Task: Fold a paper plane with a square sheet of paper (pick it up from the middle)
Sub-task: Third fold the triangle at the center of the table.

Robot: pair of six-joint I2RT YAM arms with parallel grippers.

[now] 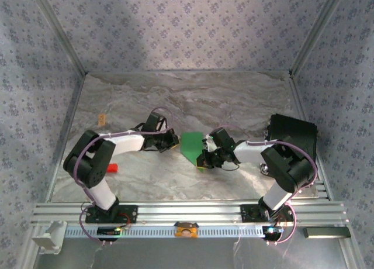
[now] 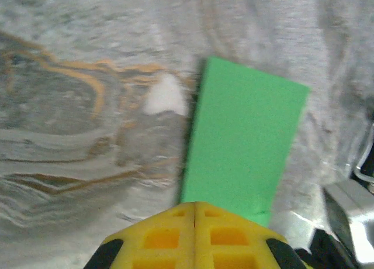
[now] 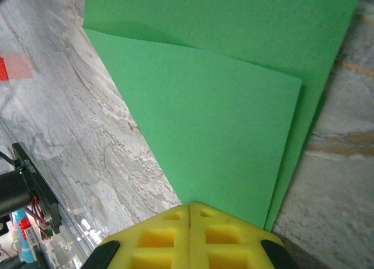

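We see right jaws clamped on the smooth bright green folded paper sheet (image 3: 204,117) on marbled grey table (image 1: 175,99).

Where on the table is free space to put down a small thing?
Free: the far strip of table between back wall and arms; also the near strip from red block to right arm's base. Crowded: the centre, around the green paper, left gripper and right gripper.

Robot lab test cell, walled on three sides.
Marble-patterned desk (image 1: 193,99) fenced by patterned wall panels (image 1: 187,29); aluminium rail (image 1: 187,211) along its near edge carrying the bolted left arm (image 1: 99,158) and right arm (image 1: 286,164), cables (image 1: 120,134) looped over both.
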